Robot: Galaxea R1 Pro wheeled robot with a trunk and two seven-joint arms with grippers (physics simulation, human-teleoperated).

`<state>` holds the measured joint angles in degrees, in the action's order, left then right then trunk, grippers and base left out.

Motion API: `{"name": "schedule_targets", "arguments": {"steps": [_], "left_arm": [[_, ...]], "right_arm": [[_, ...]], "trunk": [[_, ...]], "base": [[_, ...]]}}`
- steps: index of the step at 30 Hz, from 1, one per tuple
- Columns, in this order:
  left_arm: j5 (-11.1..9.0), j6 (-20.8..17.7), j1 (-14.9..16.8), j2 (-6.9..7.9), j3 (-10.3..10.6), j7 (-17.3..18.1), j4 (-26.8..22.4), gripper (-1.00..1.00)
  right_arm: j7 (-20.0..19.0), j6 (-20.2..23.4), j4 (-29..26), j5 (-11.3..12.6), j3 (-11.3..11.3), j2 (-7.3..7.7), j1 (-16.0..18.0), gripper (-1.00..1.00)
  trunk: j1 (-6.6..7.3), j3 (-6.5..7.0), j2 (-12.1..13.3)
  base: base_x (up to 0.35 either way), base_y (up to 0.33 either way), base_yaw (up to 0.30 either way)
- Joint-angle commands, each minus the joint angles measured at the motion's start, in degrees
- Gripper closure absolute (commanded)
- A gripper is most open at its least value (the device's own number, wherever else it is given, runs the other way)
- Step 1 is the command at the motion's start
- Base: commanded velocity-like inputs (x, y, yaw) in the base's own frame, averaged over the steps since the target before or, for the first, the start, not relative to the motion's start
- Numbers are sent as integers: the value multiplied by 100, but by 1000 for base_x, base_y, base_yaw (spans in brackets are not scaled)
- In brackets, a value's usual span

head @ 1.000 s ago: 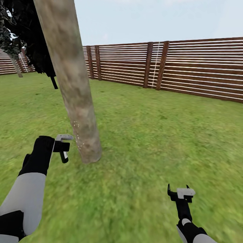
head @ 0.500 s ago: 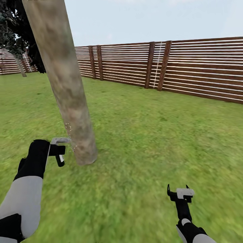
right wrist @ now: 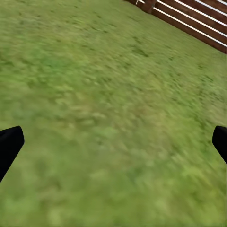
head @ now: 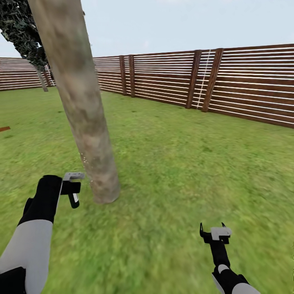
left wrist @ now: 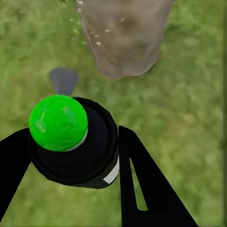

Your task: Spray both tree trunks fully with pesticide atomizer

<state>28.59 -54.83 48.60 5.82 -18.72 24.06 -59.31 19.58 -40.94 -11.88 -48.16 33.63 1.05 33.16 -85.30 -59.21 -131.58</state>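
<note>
A thick pale mottled tree trunk [head: 83, 110] leans up from the lawn, its base [left wrist: 124, 42] close ahead of my left gripper [head: 72, 188]. That gripper is shut on the pesticide atomizer [left wrist: 80, 156], a black bottle with a round green top [left wrist: 58, 122] and a white label. Small pale droplets [head: 86, 163] speckle the air and bark beside the trunk's lower part. A second tree [head: 41, 77] with a grey-green crown stands far off by the fence. My right gripper [head: 212, 232] hangs low over bare grass, open, with its black fingertips [right wrist: 9, 146] wide apart.
A brown horizontal-slat fence [head: 212, 79] rings the lawn at the back and right. Grass [head: 183, 163] stretches wide to the right of the trunk. A small orange-brown strip [head: 4, 128] lies at the left edge of the lawn.
The head view has swung left, so the fence and the distant second tree slid right. My left gripper stays by the trunk base, still holding the atomizer. The right arm holds still.
</note>
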Motion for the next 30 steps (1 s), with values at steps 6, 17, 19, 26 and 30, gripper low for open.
{"name": "schedule_targets", "arguments": {"steps": [6, 17, 19, 26, 30], "left_arm": [[67, -19, 0, -11, -9, 51, -10, 100], [85, -80, 17, 6, 0, 46, -180, 100], [85, -80, 18, 1, 0, 46, -184, 100], [100, -80, 7, 35, -8, 35, -177, 100], [97, -49, -119, 27, -14, -344, -81, 100]], "right_arm": [[37, -10, 11, -62, 30, 0, 6, -100], [37, -15, 2, -62, 30, 0, 6, -100], [37, -15, 3, -62, 30, 0, 6, -100], [37, -19, 9, -62, 30, 0, 6, -100], [37, -19, 11, -62, 30, 0, 6, -100]], "trunk": [[-1, -5, -2], [-1, -5, -2], [-1, -5, -2], [-1, -5, -2], [-1, -5, -2]], "base": [[-12, -274, 0], [-50, -279, 0], [0, -279, 0], [18, -279, 165], [183, -228, 272]]}}
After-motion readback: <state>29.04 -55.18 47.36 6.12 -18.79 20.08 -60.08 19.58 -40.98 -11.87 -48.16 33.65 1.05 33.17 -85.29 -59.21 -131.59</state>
